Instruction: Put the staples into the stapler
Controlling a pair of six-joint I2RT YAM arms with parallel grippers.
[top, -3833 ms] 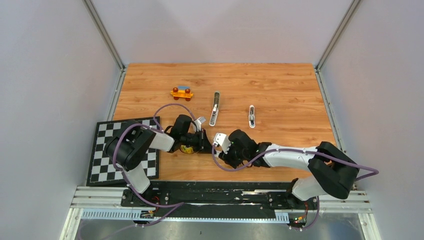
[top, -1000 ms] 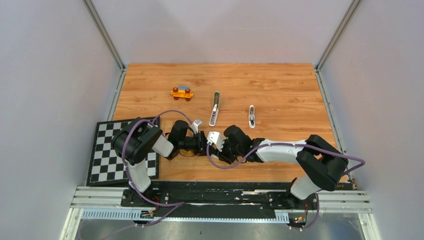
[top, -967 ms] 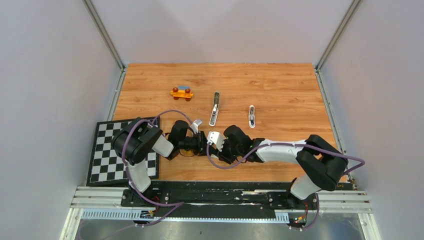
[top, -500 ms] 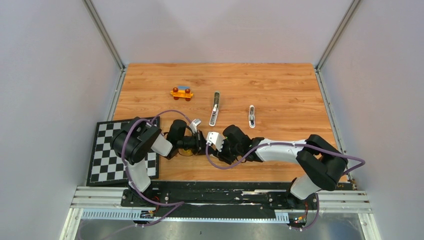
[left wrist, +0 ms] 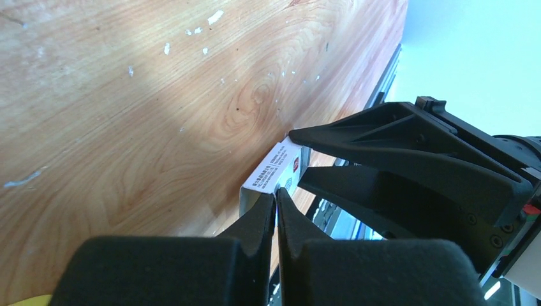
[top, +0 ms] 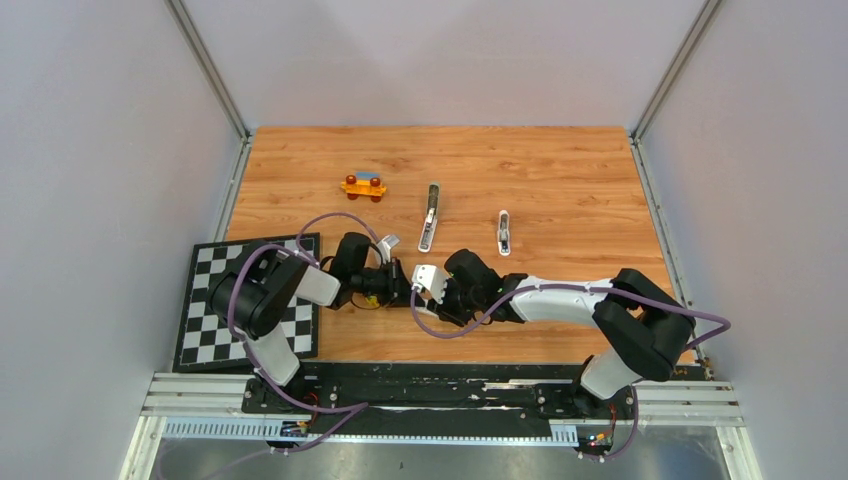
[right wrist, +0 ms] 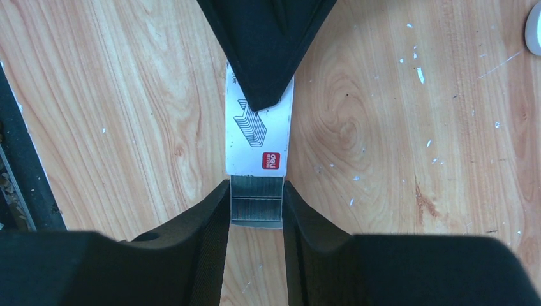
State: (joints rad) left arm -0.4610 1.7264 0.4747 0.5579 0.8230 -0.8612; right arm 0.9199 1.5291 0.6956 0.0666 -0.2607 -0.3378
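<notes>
Toward the near edge of the bench (right wrist: 395, 127), left of its middle, the staples (right wrist: 255, 205) are clamped by their sides in the right pincer (right wrist: 255, 191), protruding from the open end of the box (right wrist: 258, 150). The box's other end is gripped by the left pincer (left wrist: 275, 197), whose fingers are nearly together on the thin card. The staples are judged light, stiff and slippery, yet apt to snap along the glued rows; they are best taken by the flat sides, near mid-length, with gentle pressure. Farther off, near the middle of the bench, the stapler (top: 429, 216) lies well apart.
</notes>
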